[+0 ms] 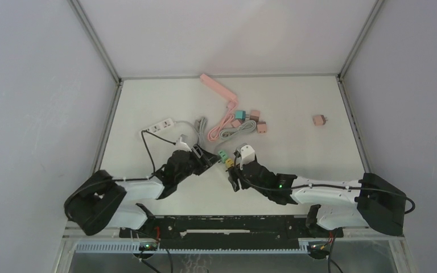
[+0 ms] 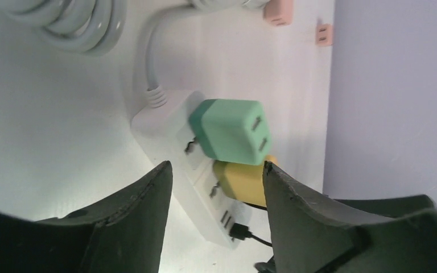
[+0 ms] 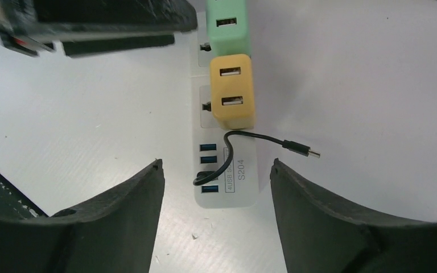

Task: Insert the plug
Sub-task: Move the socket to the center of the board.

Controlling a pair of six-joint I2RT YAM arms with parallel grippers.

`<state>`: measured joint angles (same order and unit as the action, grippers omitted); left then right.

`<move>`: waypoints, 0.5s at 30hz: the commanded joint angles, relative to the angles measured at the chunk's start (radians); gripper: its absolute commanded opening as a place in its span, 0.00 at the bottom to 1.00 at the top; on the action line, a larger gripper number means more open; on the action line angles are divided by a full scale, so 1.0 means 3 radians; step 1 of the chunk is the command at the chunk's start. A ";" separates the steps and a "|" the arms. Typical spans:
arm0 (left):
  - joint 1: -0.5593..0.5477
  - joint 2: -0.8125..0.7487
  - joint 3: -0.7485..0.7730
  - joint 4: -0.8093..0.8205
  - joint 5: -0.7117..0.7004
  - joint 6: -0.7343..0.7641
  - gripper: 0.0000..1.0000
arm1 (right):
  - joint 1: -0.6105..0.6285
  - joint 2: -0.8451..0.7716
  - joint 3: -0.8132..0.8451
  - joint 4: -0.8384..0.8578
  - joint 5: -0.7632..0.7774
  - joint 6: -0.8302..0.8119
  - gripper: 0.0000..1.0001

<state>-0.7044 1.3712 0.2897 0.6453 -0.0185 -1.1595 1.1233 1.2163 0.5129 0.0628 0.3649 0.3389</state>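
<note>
Green charger plug (image 3: 227,28) and yellow charger plug (image 3: 233,91) side by side in the white power strip (image 3: 249,190), midway between the arms. Left gripper (image 2: 216,170) and right gripper (image 3: 216,168) both spread apart, clasping nothing. Appears largely done; shows no prong beneath either plug, but possibly needs a final press home.

Green plug (image 3: 227,28), yellow plug (image 3: 233,91), black cable (image 3: 262,137) crowd strip (image 3: 244,190); open table (image 3: 353,85) beside.
</note>
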 commanded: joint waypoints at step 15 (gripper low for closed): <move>0.0014 -0.2709 0.0880 -0.2879 -0.1359 0.1771 0.96 | -0.0195 0.0756 0.0427 0.0050 -0.0304 -0.0259 0.76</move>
<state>-0.7044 0.6548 0.4107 -0.0246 -0.3283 -0.8219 1.0718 1.4048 0.5774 0.0547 0.2901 0.2996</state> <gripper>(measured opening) 0.947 0.764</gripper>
